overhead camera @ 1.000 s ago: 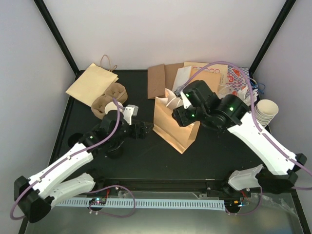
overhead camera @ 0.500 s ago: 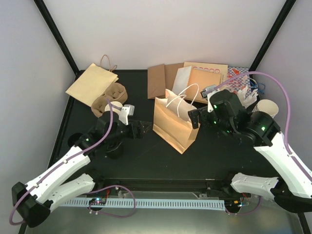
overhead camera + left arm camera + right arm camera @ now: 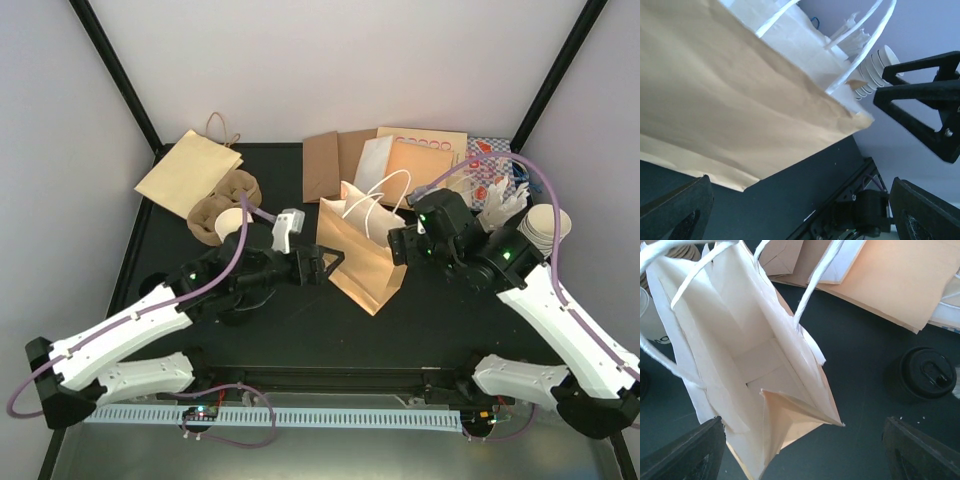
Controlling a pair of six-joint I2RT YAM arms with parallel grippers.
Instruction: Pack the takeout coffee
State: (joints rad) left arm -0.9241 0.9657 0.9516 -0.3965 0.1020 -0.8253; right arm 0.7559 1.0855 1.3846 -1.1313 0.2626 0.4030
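Note:
A brown paper bag (image 3: 355,255) with white handles stands open mid-table. The right wrist view looks down into its white inside (image 3: 760,365), which holds nothing. One takeout coffee, a cup with a black sip lid (image 3: 929,372), stands on the table right of the bag; in the top view the right arm hides it. I cannot make out the second lidded cup. My left gripper (image 3: 325,262) is open and empty beside the bag's left wall (image 3: 730,100). My right gripper (image 3: 400,243) is open and empty at the bag's right edge, above its mouth.
A brown pulp cup carrier (image 3: 225,197) sits at the back left with a cream cup (image 3: 232,222) beside it. Flat paper bags (image 3: 420,160) lie along the back. A stack of lidless cups (image 3: 545,228) stands at the right edge and shows past the bag (image 3: 875,65).
My right gripper has pulled back from the bag's mouth to its right side. My left gripper has moved right, up to the bag's left wall.

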